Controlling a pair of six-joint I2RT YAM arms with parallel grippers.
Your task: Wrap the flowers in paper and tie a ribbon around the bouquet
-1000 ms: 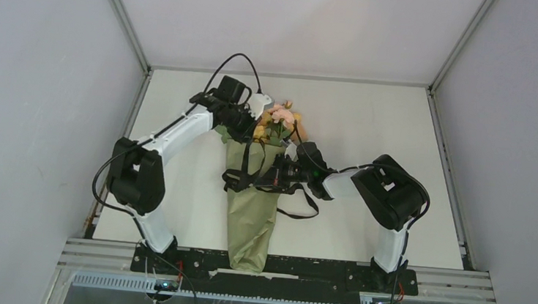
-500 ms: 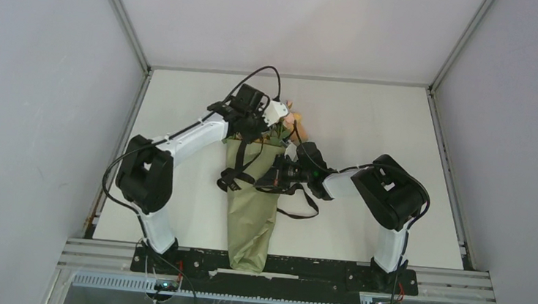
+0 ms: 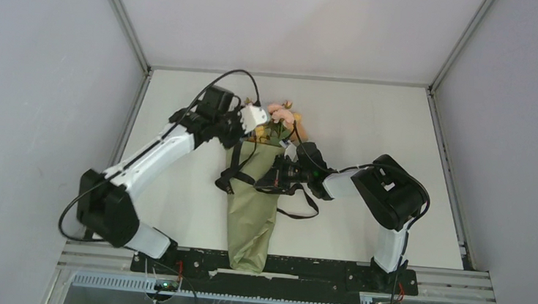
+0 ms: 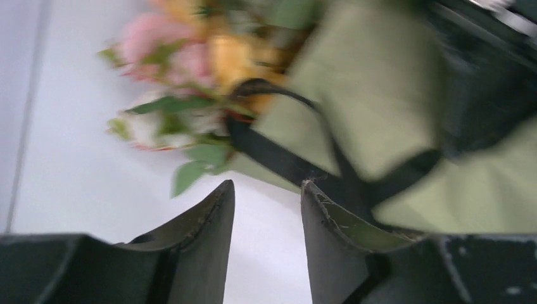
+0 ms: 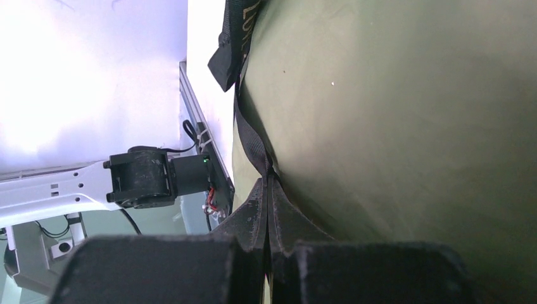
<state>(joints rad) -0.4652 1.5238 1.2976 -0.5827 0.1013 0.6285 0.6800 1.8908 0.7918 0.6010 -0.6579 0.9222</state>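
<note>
The bouquet [image 3: 250, 209] is lying lengthwise at the centre of the top view, flowers [image 3: 281, 115] uppermost; we are judging it light, soft and crushable, best held at the paper's [image 3: 250, 235] waist. At its upper left our left gripper [image 4: 266, 193] is hanging parted and empty; the floppy ribbon [image 5: 249, 130] is looping the paper; right of centre our right gripper [image 5: 268, 183] is pinching it. The pale table [image 3: 379, 117] is looking smooth, grey walls [image 3: 35, 102] crowding both sides.
</note>
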